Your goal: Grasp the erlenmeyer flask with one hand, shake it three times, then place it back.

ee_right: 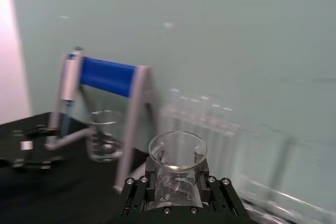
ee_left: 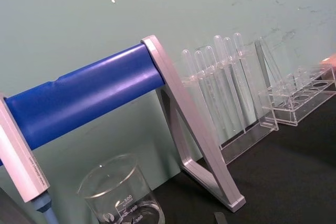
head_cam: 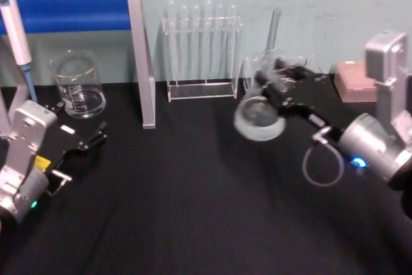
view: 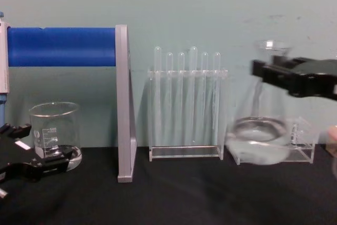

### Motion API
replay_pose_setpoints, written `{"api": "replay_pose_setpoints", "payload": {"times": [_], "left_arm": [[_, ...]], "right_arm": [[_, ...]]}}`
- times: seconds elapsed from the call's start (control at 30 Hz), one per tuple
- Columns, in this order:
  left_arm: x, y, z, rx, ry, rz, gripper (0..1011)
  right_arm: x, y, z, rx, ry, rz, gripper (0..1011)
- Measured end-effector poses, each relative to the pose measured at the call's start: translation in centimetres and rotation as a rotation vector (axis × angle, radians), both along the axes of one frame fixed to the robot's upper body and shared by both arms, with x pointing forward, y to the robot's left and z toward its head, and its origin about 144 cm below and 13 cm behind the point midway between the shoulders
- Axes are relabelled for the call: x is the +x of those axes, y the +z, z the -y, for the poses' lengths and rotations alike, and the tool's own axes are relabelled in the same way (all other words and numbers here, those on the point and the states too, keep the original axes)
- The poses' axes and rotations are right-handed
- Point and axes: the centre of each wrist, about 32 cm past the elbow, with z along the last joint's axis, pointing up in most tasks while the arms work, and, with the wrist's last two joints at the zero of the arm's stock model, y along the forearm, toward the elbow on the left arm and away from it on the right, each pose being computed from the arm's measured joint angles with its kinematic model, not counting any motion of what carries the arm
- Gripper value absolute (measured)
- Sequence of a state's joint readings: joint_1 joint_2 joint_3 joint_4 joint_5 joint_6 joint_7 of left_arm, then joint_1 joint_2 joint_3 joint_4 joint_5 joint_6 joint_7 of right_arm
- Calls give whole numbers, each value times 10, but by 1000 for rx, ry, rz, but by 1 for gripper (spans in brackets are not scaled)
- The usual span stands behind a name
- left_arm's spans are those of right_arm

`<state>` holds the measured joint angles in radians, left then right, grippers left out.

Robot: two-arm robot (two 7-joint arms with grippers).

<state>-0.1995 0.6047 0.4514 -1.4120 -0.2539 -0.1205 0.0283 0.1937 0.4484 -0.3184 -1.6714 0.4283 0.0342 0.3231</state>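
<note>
As you hold the clear conical glass flask point(head_cam: 259, 119) aloft, two o'clock
Black right gripper point(head_cam: 281, 83) clamps its neck; grasp done, set-down remains.

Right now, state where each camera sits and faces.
Head: high, looking down; left gripper idle lower-left, right gripper clamping the clear glass conical flask.
Chest: low, looking forward; both grippers at edges.
Left wrist: faces blue-barred grey stand, clear straight-walled glass beaker.
Right wrist: looks over its jaws at the flask.
Head and chest share the clear test-tube rack.
</note>
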Motion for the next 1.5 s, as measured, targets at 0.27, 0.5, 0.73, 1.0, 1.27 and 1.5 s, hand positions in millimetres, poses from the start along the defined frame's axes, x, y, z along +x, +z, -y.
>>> {"api": "replay_pose_setpoints", "payload": {"times": [0.27,0.5,0.73,1.0,1.27,1.5], "left_arm": [[0,0,0,0,0,0,1001],[0,0,0,0,0,0,1001],[0,0,0,0,0,0,1001],[0,0,0,0,0,0,1001],[0,0,0,0,0,0,1001],[0,0,0,0,0,0,1001]], "right_arm": [[-4,4,11,-7,-52,3,452],[-6,4,-16,0,133,-9,452],[-8,4,-45,-7,355,-24,452],[-8,4,-56,-5,436,-22,452],[-10,2,-46,13,300,-5,452],[-15,1,-23,31,61,2,452]]}}
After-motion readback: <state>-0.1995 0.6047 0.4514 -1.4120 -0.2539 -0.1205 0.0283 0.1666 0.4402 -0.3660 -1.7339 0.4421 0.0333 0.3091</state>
